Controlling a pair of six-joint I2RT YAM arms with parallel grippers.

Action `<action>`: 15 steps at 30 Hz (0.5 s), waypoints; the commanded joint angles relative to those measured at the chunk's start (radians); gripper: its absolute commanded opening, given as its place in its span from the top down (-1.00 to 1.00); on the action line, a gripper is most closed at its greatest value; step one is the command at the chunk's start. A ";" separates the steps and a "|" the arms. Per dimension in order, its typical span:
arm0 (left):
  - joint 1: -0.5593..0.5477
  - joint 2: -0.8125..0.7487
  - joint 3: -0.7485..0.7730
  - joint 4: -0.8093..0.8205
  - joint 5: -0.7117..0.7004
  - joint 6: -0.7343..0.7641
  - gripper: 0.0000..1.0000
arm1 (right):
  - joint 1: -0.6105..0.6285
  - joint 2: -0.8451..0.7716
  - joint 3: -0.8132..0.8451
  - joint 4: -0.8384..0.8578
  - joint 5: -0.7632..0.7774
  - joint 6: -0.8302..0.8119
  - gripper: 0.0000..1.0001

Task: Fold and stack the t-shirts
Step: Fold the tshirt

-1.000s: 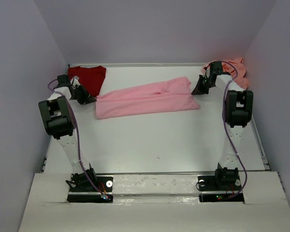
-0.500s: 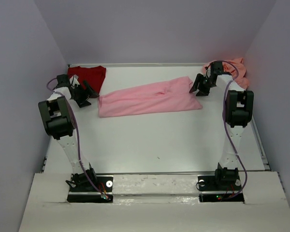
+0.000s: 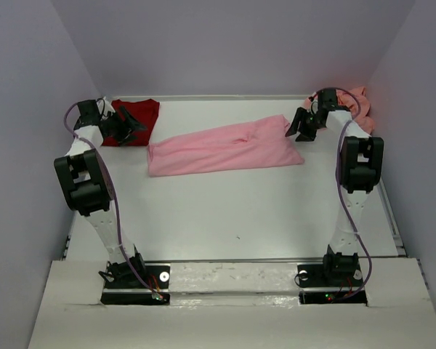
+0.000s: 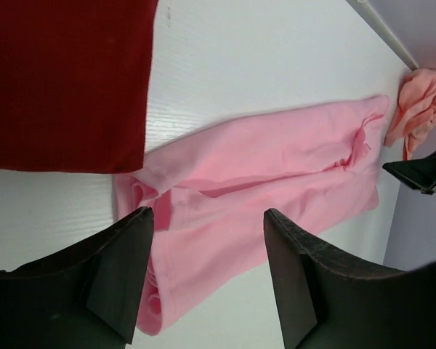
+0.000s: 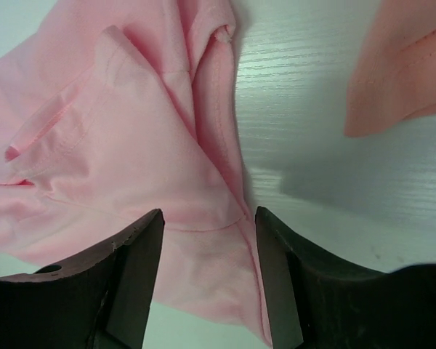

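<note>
Pink tee: limp, light cloth, lying as a long folded band across the far middle of the counter.
I judge it will sag and drag unless I take it at the end corners, pinching through all the layers. Its right end is bunched, with seams showing. The red tee lies flat at far left, the salmon tee crumpled at far right. My left tool and right tool both stand open and empty, one near each end of the pink tee.
</note>
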 commanded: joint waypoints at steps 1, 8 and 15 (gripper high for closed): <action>-0.041 0.020 0.068 -0.060 0.100 0.021 -0.42 | -0.005 -0.152 -0.029 0.003 -0.013 -0.004 -0.18; -0.109 0.082 0.114 -0.100 0.057 0.080 -0.42 | -0.005 -0.333 -0.238 0.006 -0.022 0.014 -0.18; -0.155 0.180 0.232 -0.151 0.085 0.103 -0.40 | -0.005 -0.475 -0.514 0.105 -0.079 0.117 -0.11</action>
